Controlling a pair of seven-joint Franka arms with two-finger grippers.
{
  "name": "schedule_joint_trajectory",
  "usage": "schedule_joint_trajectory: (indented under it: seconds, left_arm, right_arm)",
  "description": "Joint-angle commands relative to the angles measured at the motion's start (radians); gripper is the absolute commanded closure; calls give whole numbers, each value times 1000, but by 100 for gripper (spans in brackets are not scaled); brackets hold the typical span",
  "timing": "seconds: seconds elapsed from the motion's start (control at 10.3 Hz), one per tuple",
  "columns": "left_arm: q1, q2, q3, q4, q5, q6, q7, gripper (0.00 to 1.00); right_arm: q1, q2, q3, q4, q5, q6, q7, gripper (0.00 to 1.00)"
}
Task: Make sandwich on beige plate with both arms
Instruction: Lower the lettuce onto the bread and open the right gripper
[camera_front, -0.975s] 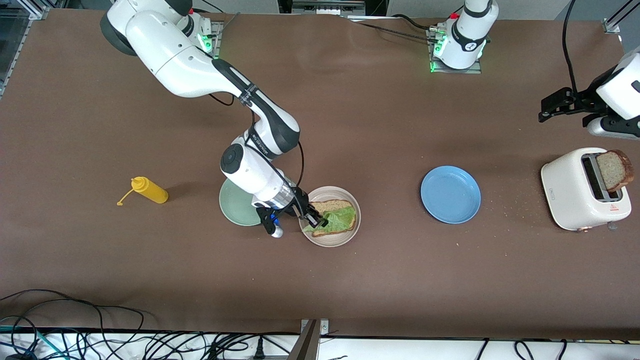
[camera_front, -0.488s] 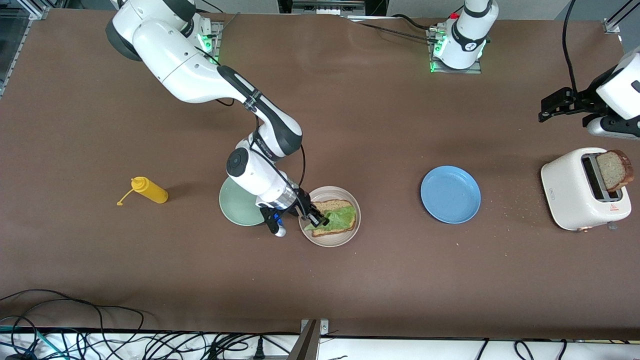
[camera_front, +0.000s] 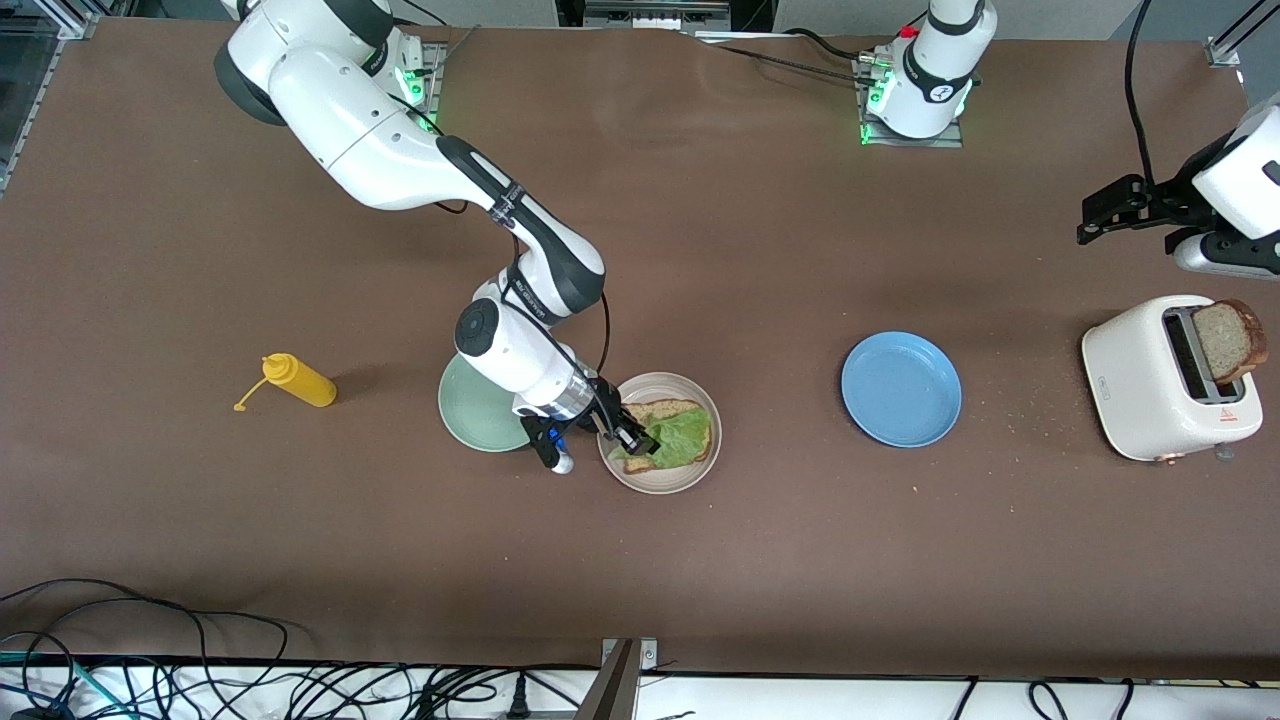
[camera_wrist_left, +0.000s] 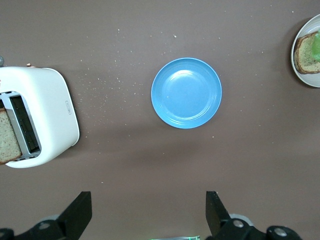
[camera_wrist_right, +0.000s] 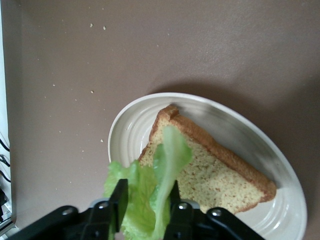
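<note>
On the beige plate (camera_front: 700, 472) a bread slice (camera_wrist_right: 220, 172) lies under a lettuce leaf (camera_front: 685, 438). The right gripper (camera_front: 641, 441) is low over the plate, its fingers (camera_wrist_right: 118, 200) slightly parted with the leaf between them. The left gripper (camera_wrist_left: 149, 212) waits wide open, holding nothing, above the surface (camera_front: 800, 560), well apart from the plate.

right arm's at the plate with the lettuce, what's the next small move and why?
Probably open fully and lift straight up. The lettuce already lies on the bread slice in the beige plate, yet the right gripper has its fingers around the leaf's edge. Clearing away leaves room for the second slice, now in the toaster near the waiting, open left gripper.
</note>
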Motion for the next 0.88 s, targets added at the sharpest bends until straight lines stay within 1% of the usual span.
schedule_joint_trajectory:
  seconds: [0.0,0.29,0.39,0.59,0.68,0.78]
  left_arm:
    - [-2,7,-1,27,18,-22,17,0]
    - [-2,7,-1,27,18,-22,17,0]
    - [-2,7,-1,27,18,-22,17,0]
    - [-2,7,-1,28,18,-22,17,0]
    - [-2,7,-1,28,18,-22,17,0]
    - [-2,7,-1,27,18,-22,17,0]
  right_arm:
    - [5,24,11,40,16,9,-13,21]
    - [-5,13,12,41,16,0,-15,16]
    - [-12,-4,12,41,16,-20,-13,15]
    - [-47,-82,12,41,16,-189,-12,16]
    - [-77,-141,11,40,18,-295,-13,15]
    - [-114,-200,11,38,16,-409,-21,12]
